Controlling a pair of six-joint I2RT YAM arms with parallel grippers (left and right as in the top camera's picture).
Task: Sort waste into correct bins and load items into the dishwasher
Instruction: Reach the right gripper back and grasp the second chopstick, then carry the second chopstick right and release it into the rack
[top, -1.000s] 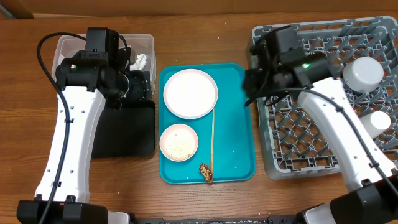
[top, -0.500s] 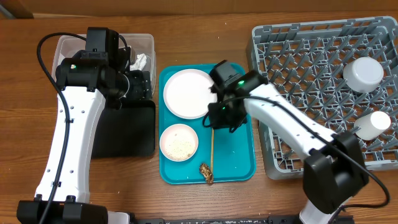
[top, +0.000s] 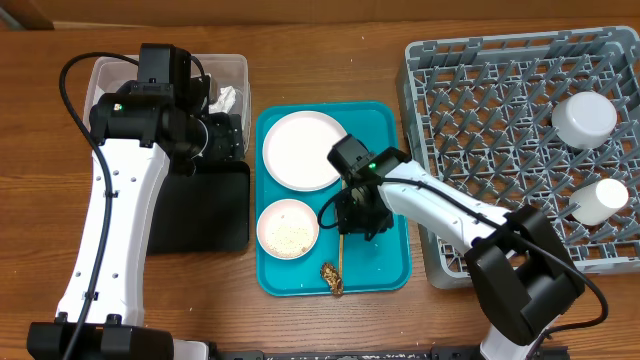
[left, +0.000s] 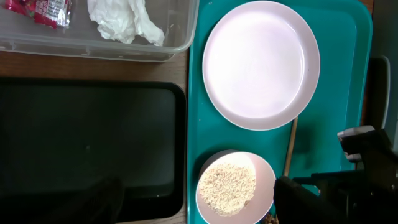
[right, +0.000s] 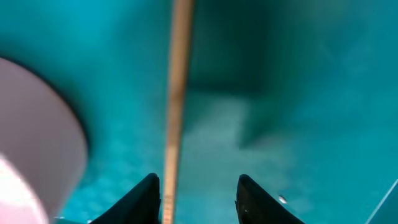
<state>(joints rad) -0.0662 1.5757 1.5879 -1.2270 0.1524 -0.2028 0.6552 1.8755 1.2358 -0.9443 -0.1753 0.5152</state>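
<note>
My right gripper (top: 352, 220) is open and low over the teal tray (top: 385, 250). The thin wooden chopsticks (right: 177, 93) lie between its fingertips (right: 198, 182), close to the left one. On the tray are the large white plate (top: 306, 150), a smaller dish of rice (top: 288, 228) and a brown food lump (top: 332, 279). My left gripper (top: 215, 138) is open and empty, held above the black tray (left: 87, 143). The clear tub (left: 93, 46) holds the white napkin (left: 124, 22) and the red wrapper (left: 43, 9).
The grey dish rack (top: 500, 150) stands at the right with a white bowl (top: 585, 118) and a small white cup (top: 600, 200) in it. The wooden table (top: 320, 60) shows behind the tray.
My right arm swung left from over the dish rack to the teal tray and came down around the chopsticks. The left arm has not moved.
</note>
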